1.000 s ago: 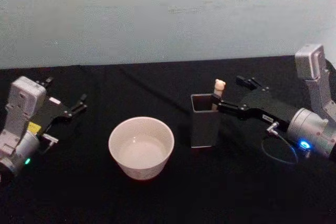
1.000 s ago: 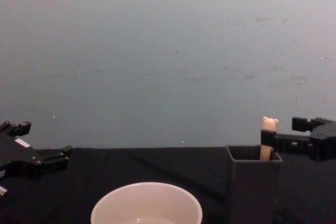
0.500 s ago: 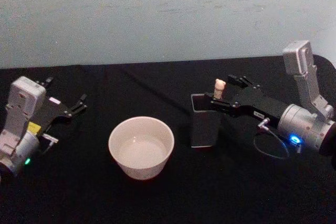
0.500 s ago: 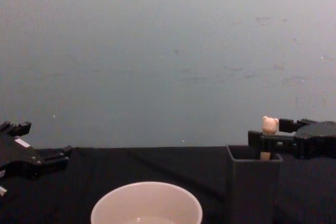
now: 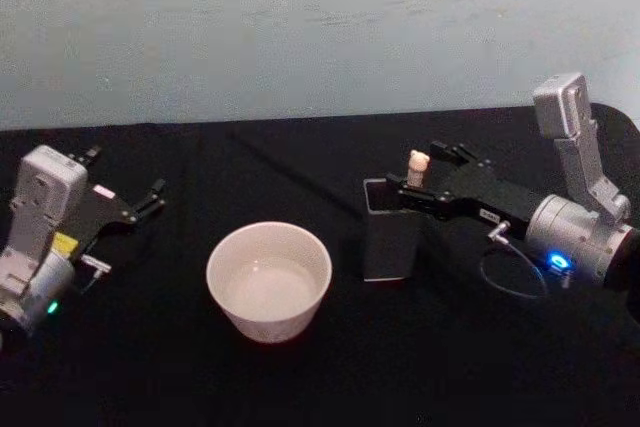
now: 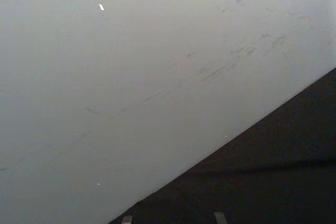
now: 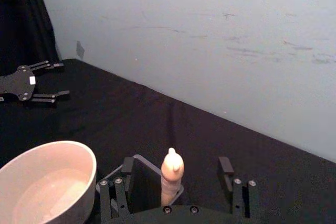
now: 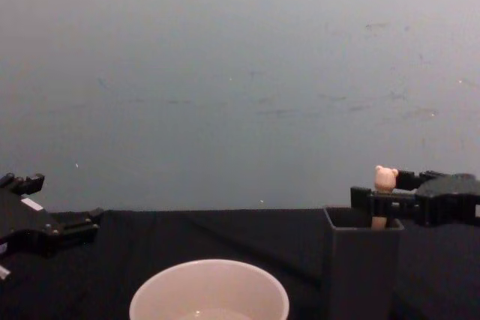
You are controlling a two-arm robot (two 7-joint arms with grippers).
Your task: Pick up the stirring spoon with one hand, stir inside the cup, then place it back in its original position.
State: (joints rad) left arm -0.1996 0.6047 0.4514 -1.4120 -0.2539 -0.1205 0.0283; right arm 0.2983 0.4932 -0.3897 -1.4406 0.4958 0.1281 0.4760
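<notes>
1. Since the spoon looks slim, light and stiff, with a smooth handle that may slip, you should probably take the beige shaft just under the bear head. In the head view it stands upright in the holder, right of centre, between the spread fingers of the right claw. The cup sits at lower centre. The left claw, open and empty, is parked at far left.
2. Left wrist view: you get the wall above the black table.
3. Right wrist view: the spoon rises at bottom centre with a finger on each side and a clear gap both ways, so the right claw grips nothing.
4. Chest view: the bear head pokes above the holder at lower right, level with the right claw's fingers.
</notes>
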